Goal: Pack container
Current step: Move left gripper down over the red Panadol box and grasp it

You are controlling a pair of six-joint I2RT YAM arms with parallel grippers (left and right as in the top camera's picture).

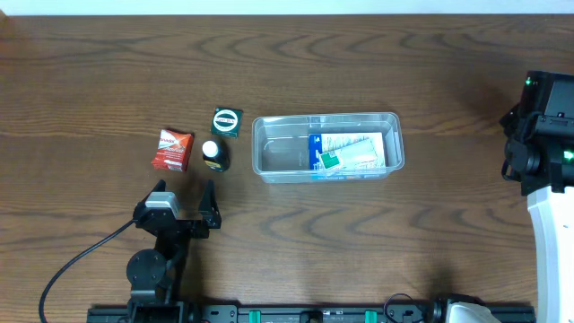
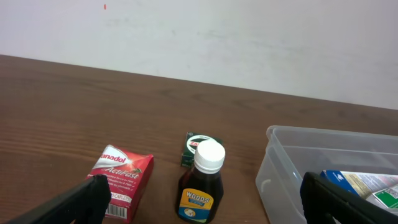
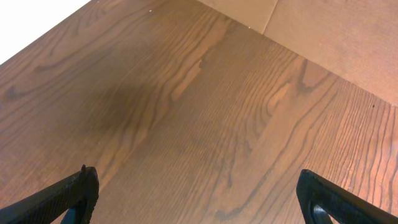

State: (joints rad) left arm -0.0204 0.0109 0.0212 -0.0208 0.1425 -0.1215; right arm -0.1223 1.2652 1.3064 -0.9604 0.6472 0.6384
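Note:
The clear plastic container (image 1: 280, 154) lies at the table's middle with a blue-and-white packet (image 1: 348, 152) in its right half. To its left stand a dark syrup bottle with a white cap (image 1: 213, 155), a red tablet box (image 1: 171, 150) and a small green box (image 1: 227, 120). My left gripper (image 1: 186, 194) is open just in front of the bottle and touches nothing. In the left wrist view the bottle (image 2: 203, 184) stands between the open fingers, beyond their tips, with the red box (image 2: 122, 177) at left and the container (image 2: 287, 163) at right. My right gripper (image 3: 198, 193) is open over bare wood.
The right arm (image 1: 543, 135) stands at the table's far right edge, well away from the container. A black cable (image 1: 76, 265) runs from the left arm's wrist toward the front left. The green box (image 2: 194, 144) sits behind the bottle.

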